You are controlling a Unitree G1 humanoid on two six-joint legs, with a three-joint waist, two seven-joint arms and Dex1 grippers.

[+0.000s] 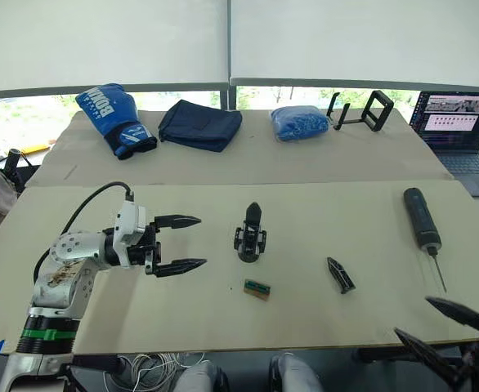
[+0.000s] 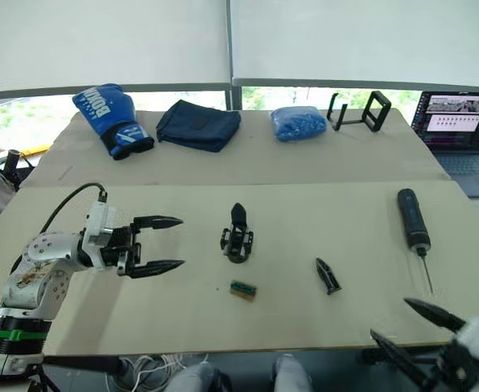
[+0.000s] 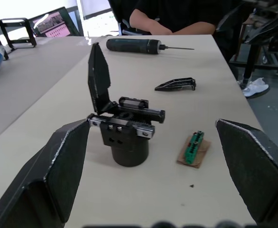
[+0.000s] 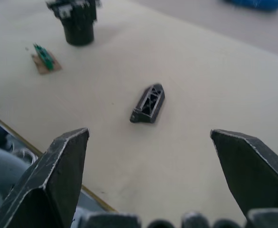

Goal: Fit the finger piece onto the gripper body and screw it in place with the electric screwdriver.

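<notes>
The left gripper (image 1: 179,243) hovers above the table's (image 1: 362,327) left half with its two black, pointed, finely toothed fingers spread wide and nothing between them, aimed toward the middle of the table. Just beyond its tips, at the centre of the table, stands the gripper body (image 1: 250,236): a matte black cylindrical base topped by an open framework with small metal parts and one upright tapered finger with a serrated edge. Near it, toward the front edge, lies a small green-and-brown block (image 1: 257,289) on its flat brown backing. The right gripper (image 1: 452,327) hangs over the front right corner, its dull black wedge-shaped fingers also wide apart and empty. The finger piece (image 4: 149,104), a flat black plastic wedge with ribbed openwork, lies on the smooth beige surface between the block and that gripper. The electric screwdriver (image 1: 422,217), a thick dark cylinder ending in a thin metal bit, lies near the right edge.
</notes>
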